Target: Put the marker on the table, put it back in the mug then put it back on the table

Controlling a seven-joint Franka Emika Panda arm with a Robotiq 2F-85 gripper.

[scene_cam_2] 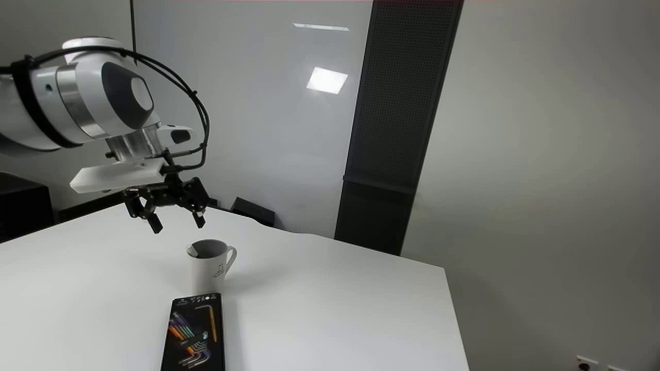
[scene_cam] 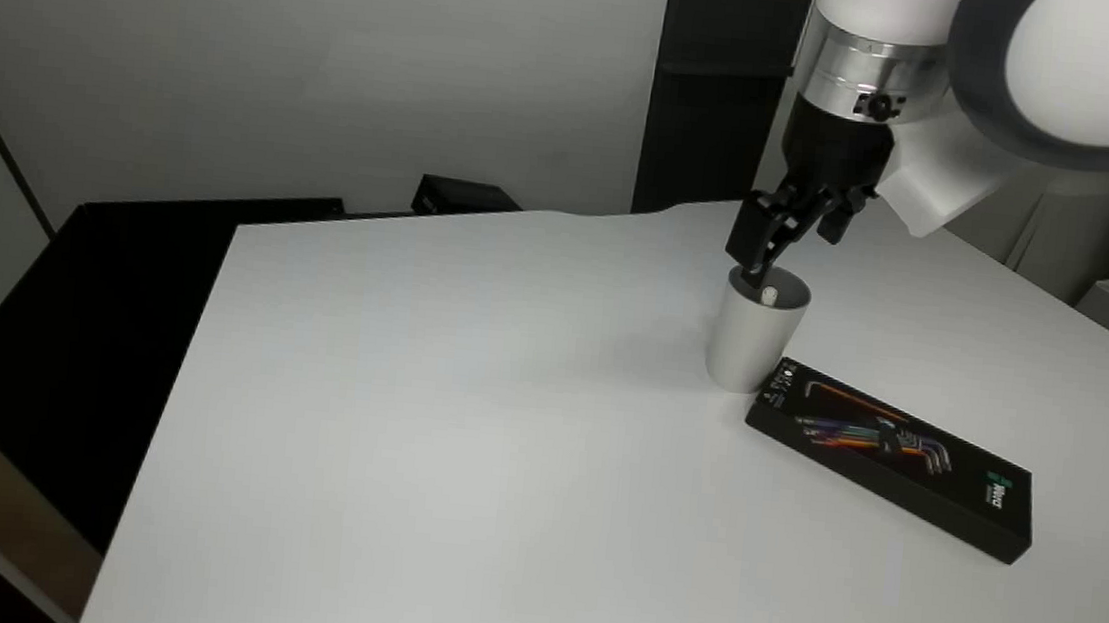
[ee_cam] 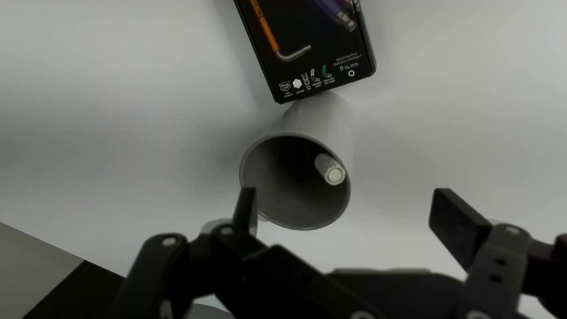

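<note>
On the white tabletop, nearest in an exterior view, lies the box; just behind stands the mug, the marker inside. Above it hangs the hand, spread wide. Farther off, a dark panel rises beside grey wall.

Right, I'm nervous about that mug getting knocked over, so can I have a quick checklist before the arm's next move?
1. Mug upright on the table: ok.
2. Marker in the mug: ok, its pale end near the rim.
3. Tool open: ok, jaws spread, holding nothing.
4. Tool down around the marker: not ok, it hangs higher than the mug's rim.
5. Box free of the mug: cannot tell; it lies right by the base, contact unclear.
</note>
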